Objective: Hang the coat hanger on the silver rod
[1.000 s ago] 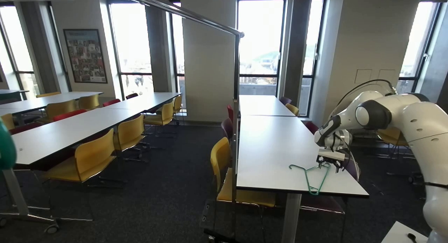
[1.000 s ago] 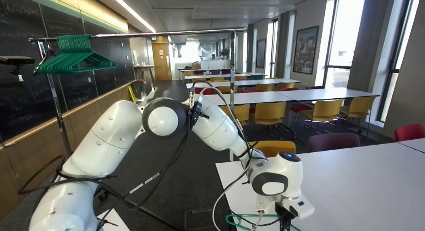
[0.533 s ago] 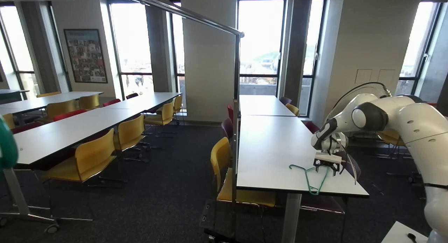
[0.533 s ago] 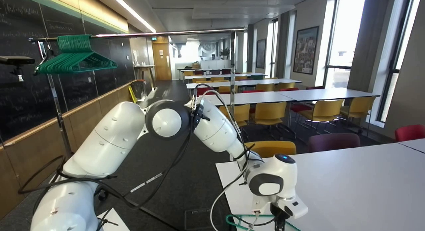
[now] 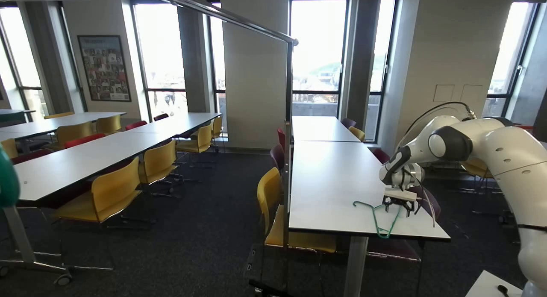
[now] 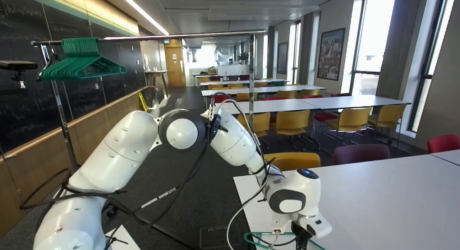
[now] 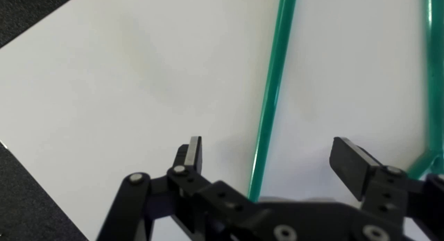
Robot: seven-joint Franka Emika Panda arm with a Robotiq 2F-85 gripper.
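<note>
The green coat hanger (image 5: 376,222) lies flat on the white table (image 5: 329,181), near its end, hook pointing left in this exterior view. Part of it shows at the bottom of an exterior view (image 6: 246,237). In the wrist view, one long straight bar of the hanger (image 7: 272,92) runs between my open fingers. My gripper (image 7: 266,144) points down, its fingers spread on either side of that bar, touching neither side. It also shows low over the table in an exterior view (image 5: 398,211). The silver rod (image 6: 215,34) runs high across the room, also in an exterior view (image 5: 239,21).
Several green hangers (image 6: 82,68) hang at one end of the rod. An upright metal post (image 5: 289,117) holds the rod's other end and stands beside the table. Yellow chairs (image 5: 269,190) stand along the table's side. Cables hang along my arm (image 6: 231,142).
My gripper has moved sideways over the hanger's long bar and come down lower, mostly in the earlier half second. The hanger has not moved. The fingers stay open.
</note>
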